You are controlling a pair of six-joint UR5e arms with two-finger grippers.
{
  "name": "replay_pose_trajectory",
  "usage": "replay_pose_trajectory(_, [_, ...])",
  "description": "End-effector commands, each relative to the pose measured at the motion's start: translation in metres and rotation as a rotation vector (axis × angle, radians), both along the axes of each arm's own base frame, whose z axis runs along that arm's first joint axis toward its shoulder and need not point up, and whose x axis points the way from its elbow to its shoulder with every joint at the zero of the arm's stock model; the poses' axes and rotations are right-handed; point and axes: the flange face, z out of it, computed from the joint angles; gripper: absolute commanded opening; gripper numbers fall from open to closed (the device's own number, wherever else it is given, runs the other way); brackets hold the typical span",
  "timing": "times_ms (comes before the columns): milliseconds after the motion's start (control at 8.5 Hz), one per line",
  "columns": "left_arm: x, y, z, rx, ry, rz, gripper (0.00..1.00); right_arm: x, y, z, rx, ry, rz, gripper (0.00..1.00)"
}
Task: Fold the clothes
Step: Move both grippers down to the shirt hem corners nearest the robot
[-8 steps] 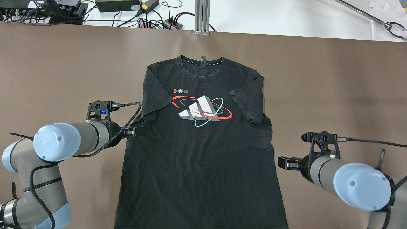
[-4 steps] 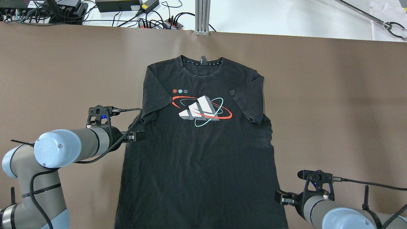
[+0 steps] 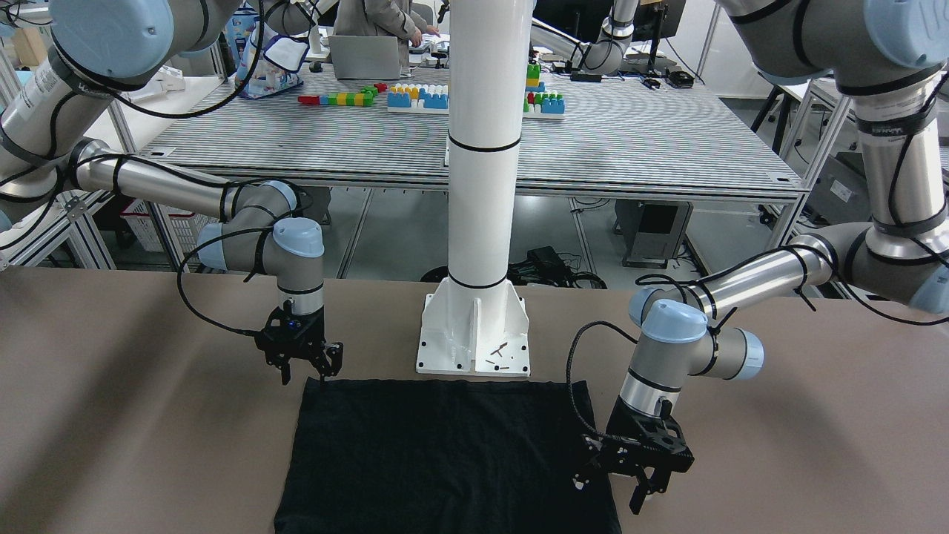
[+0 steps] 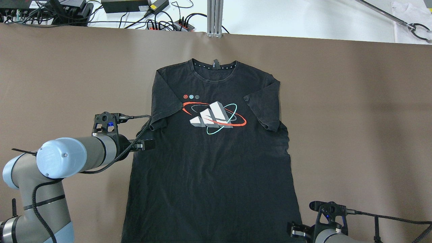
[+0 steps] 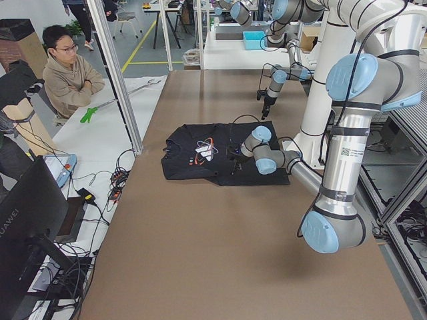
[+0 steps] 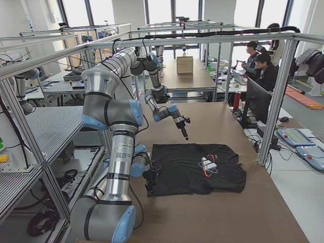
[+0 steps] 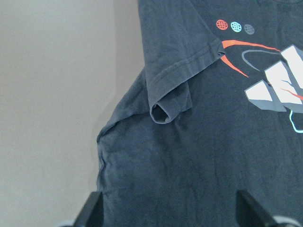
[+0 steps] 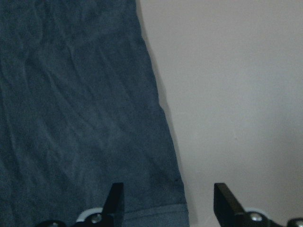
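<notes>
Left gripper (image 4: 148,144) hovers with jaws apart over the side edge of the black T-shirt (image 4: 209,168), just below the turned-in left sleeve (image 4: 162,108). Right gripper (image 4: 292,231), jaws likewise apart, sits at the opposite edge beside the bottom hem corner (image 8: 165,208). Neither holds fabric. The shirt lies flat, print up, mid-table (image 4: 354,101). Judged step: positioning for the first body fold. The next move calls for lowering each gripper onto its edge and closing on the cloth without bunching it.
</notes>
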Motion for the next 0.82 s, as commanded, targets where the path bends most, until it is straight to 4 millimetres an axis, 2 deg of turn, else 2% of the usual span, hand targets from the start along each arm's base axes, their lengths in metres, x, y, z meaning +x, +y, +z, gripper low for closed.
replay_pose_trajectory(0, [-0.002,0.000,-0.002,0.002,0.003,-0.002,1.00,-0.010,0.020,0.005,-0.005,0.021,-0.046,0.67])
replay_pose_trajectory(235, [-0.002,0.000,-0.002,0.002,0.003,-0.002,1.00,-0.017,0.025,0.019,-0.006,0.050,-0.057,0.63])
replay_pose_trajectory(471, [-0.002,0.000,-0.001,0.001,0.002,-0.002,1.00,-0.019,0.025,0.019,-0.004,0.053,-0.059,0.57])
replay_pose_trajectory(588, [-0.003,0.001,-0.002,0.003,0.005,-0.002,1.00,-0.018,0.024,0.019,-0.006,0.053,-0.059,0.52])
replay_pose_trajectory(706, [-0.003,0.001,-0.002,0.003,0.005,-0.002,1.00,-0.018,0.024,0.018,-0.004,0.050,-0.058,0.36])
